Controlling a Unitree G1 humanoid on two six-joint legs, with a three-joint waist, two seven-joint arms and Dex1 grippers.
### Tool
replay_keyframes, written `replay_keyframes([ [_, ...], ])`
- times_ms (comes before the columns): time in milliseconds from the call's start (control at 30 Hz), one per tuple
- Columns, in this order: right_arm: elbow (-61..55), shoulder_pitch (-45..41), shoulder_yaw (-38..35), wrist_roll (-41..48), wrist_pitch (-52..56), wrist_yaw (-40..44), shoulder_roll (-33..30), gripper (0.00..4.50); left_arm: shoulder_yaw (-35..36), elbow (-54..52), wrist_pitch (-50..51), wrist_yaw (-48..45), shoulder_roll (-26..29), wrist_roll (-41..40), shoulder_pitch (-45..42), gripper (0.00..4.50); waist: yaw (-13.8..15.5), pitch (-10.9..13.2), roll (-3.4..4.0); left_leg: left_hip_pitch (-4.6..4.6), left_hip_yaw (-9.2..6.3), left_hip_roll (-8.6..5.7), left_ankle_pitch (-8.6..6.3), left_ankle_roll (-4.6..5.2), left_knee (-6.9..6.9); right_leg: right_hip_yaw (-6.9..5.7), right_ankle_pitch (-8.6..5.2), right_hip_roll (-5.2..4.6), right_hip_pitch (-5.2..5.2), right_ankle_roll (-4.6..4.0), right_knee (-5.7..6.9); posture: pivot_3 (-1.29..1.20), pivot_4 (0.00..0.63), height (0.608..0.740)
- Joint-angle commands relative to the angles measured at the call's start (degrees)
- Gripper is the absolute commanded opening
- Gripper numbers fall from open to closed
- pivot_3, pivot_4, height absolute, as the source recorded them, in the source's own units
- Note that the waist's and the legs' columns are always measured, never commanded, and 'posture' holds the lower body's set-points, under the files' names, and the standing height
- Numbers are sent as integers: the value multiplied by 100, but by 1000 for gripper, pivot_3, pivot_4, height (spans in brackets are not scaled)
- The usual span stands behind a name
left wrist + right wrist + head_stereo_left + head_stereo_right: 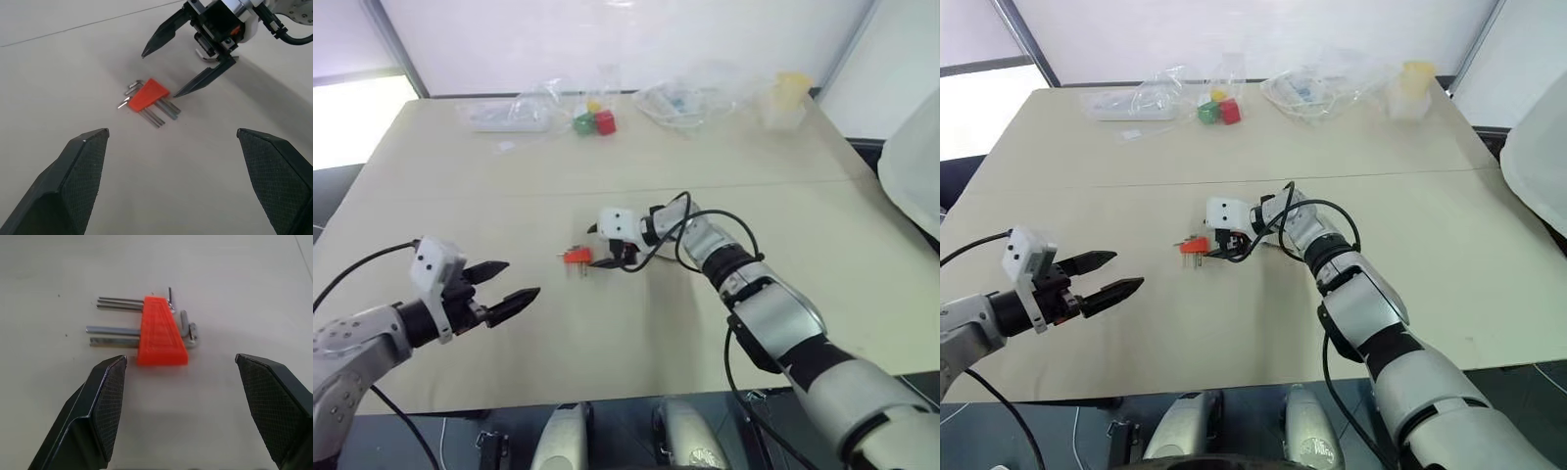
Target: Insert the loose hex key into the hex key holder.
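Looked down and forward from the head over the beige table (460,176). Wrist views sat close above the tabletop, aimed along the fingers from opposite sides; both shared the orange-red hex key holder (161,331) at frame centre.

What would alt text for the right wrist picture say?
An orange-red hex key holder lies flat on a beige table, metal keys sticking out both sides. The right gripper is open just in front of it, black fingers apart.
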Motion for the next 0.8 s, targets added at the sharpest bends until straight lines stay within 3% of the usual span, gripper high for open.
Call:
replay_keyframes([
  [33,52,-135,-178,-25,-91,-32,154,3704,76,-175,-30,60,-3,-58,-92,4428,-8,0,0,1,0,0,1,-1,-4,0,0,1,-2,0,0,0,150,740],
  [800,410,-5,-472,-273,191,-20,527,3704,172,-394,-73,265,15,0,91,4428,-19,0,0,3,1,1,4,-7,-17,1,-1,3,-8,-2,2,0,150,740],
])
